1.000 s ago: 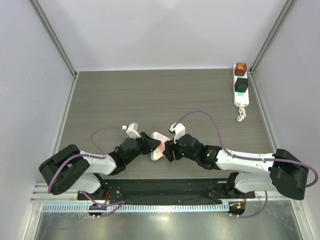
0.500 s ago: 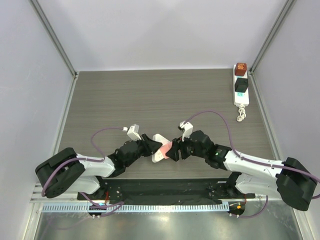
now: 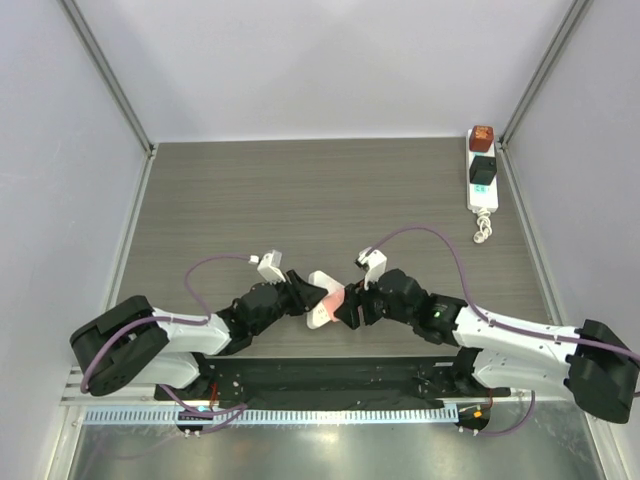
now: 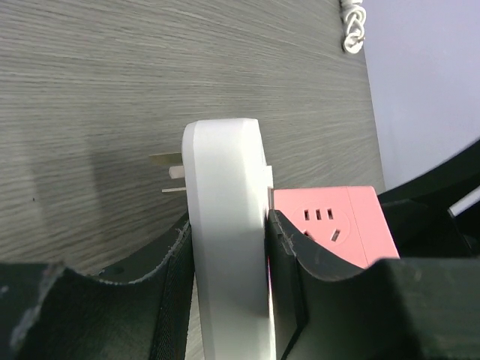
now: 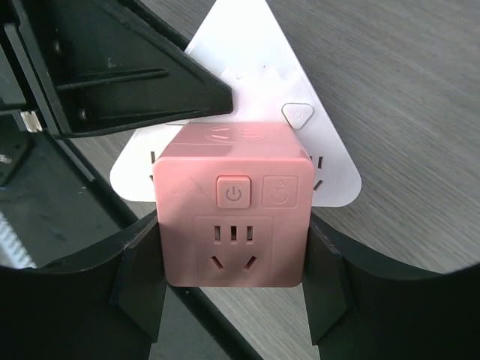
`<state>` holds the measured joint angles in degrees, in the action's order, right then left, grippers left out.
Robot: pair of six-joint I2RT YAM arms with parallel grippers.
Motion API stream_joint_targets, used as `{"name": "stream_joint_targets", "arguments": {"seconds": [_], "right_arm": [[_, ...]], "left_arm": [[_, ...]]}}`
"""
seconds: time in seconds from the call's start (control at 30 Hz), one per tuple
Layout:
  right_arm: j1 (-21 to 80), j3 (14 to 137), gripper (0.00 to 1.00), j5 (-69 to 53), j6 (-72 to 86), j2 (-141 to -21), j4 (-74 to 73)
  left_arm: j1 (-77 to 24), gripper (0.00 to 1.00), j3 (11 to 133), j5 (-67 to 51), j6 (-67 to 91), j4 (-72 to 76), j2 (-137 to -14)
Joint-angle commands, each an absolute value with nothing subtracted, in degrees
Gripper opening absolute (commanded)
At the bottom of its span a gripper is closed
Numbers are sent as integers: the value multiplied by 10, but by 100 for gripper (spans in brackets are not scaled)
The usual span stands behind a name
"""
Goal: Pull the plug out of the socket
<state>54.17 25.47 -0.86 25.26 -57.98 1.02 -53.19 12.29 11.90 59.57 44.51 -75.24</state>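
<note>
Right end effector (image 5: 232, 259) clamps the pink cube plug (image 5: 232, 161) by its flat sides; left end effector (image 4: 229, 270) pinches the white triangular plate (image 4: 225, 172). Likely light, rigid, slick plastic; grip squarely.

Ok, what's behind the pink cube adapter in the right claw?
A white triangular plate, gripped edge-on by the left claw, sits against the back of the pink cube adapter; two metal prongs project from its far face. The cube's pins are hidden.

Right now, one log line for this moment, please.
left gripper: shut on white triangular plate | right gripper: shut on pink cube | cube against plate
</note>
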Motion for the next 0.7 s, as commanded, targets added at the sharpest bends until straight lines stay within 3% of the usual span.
{"name": "stream_joint_targets", "arguments": {"seconds": [0.0, 0.3, 0.67], "right_arm": [[635, 301, 1, 169, 172, -532, -24], [700, 196, 1, 294, 74, -478, 177], [700, 95, 1, 262, 121, -399, 293]], "left_arm": [[-521, 0, 101, 212, 541, 290, -741], [-522, 0, 106, 246, 552, 246, -698], [-522, 0, 113, 282, 591, 244, -732]]}}
